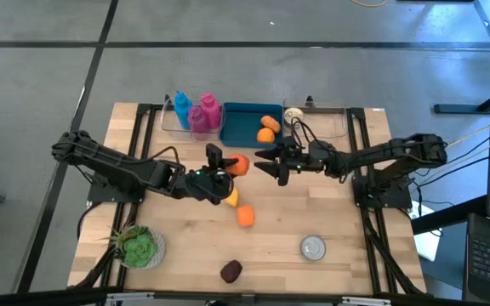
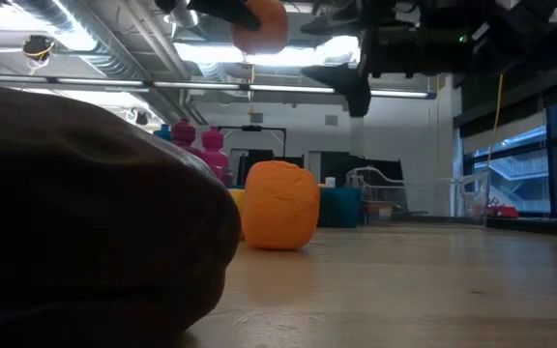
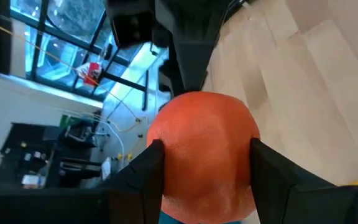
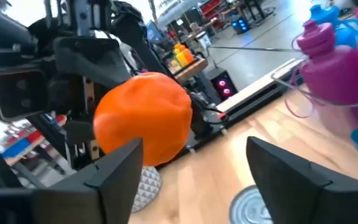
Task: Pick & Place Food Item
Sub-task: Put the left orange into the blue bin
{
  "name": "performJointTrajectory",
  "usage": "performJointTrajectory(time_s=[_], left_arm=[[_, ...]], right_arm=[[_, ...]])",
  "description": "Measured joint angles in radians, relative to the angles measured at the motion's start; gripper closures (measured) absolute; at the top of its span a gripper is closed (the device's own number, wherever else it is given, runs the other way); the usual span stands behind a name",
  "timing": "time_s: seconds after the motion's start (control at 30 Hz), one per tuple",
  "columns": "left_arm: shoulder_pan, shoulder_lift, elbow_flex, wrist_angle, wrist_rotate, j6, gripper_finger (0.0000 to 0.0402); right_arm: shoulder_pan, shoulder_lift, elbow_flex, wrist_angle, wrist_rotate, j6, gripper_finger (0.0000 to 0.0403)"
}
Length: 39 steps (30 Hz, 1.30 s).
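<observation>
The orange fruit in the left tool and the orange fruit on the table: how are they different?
The held orange fruit is raised off the table, clamped in the left tool; the loose orange fruit lies free on the wood. The held one looks redder, the loose one paler. Both are roundish.

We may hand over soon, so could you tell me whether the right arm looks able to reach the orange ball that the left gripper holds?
Probably yes: the right gripper is open, facing the orange ball in the left gripper, with nothing visible between them.
</observation>
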Motion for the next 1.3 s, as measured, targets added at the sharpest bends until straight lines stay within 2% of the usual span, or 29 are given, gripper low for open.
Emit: performJointTrajectory(time_s=[0.27,0.53,0.83,1.1,1.3], left_arm=[[0.038,-0.001,0.0,0.0,-0.007,0.033,0.024],[0.049,-0.002,0.0,-0.002,-0.014,0.058,0.0241],[0.049,-0.001,0.0,0.003,-0.003,0.06,0.0243],[0.049,0.0,0.0,0.008,-0.008,0.067,0.0226],[0.049,0.0,-0.001,0.023,-0.015,0.071,0.0203]], right_arm=[[0.01,0.101,0.13,0.033,-0.078,0.001,0.0062],[0.024,0.187,0.276,-0.07,-0.068,-0.017,0.0048],[0.026,0.21,0.304,-0.081,-0.083,-0.022,0.0049],[0.026,0.21,0.305,-0.095,-0.097,-0.026,0.0114],[0.026,0.208,0.305,-0.103,-0.103,-0.048,0.0118]])
